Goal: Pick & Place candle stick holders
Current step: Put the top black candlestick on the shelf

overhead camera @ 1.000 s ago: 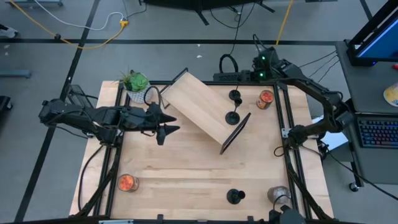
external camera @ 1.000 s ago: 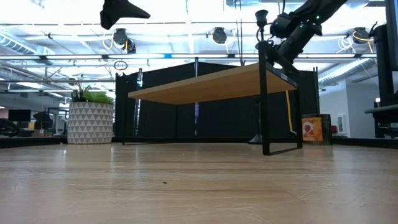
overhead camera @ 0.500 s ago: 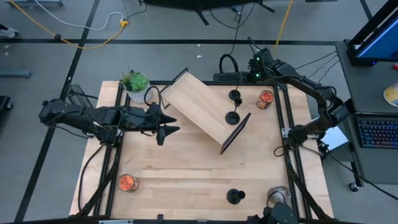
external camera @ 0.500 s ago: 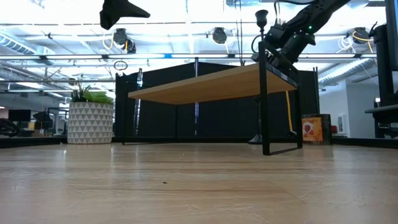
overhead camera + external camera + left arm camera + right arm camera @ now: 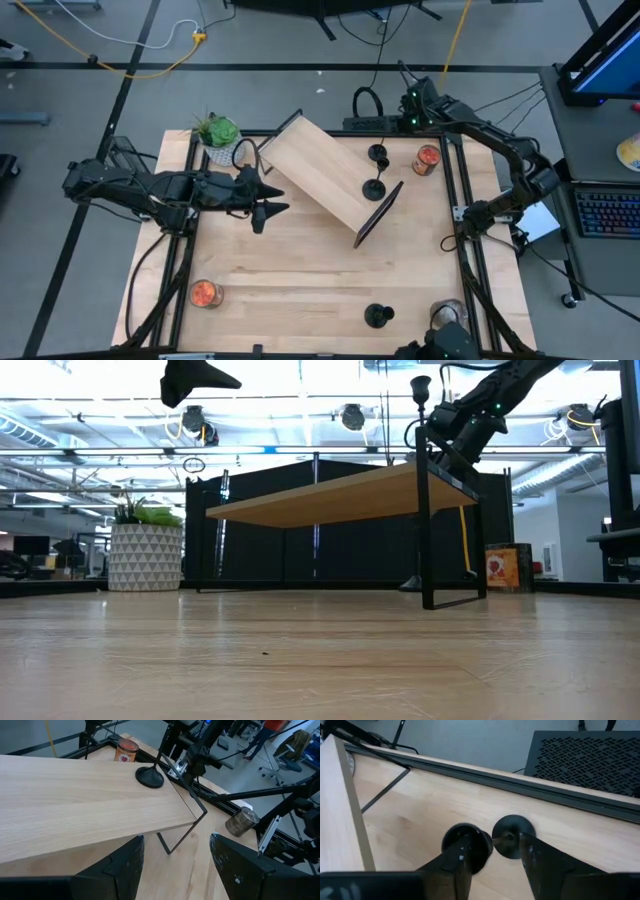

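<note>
Right arm lining up on the far candle holder

Small raised shelf [image 5: 330, 180] carries one holder [image 5: 373, 189]; another [image 5: 378, 154] stands just behind it, a third [image 5: 377, 316] near the front. Right gripper [image 5: 492, 851], released, should straddle the stem squarely before clenching. Left gripper [image 5: 175, 862] waits, released.

Left arm stretches in from the left table edge, roughly level, wrist high above the tabletop; dark two-finger left gripper [image 5: 272, 209] has fingers [image 5: 125, 865] spread apart, holding nothing. Right arm bends from the right table edge up to the far edge; dark two-finger right gripper [image 5: 492, 851] points down, fingers [image 5: 461, 856] parted, nothing clamped.
</note>
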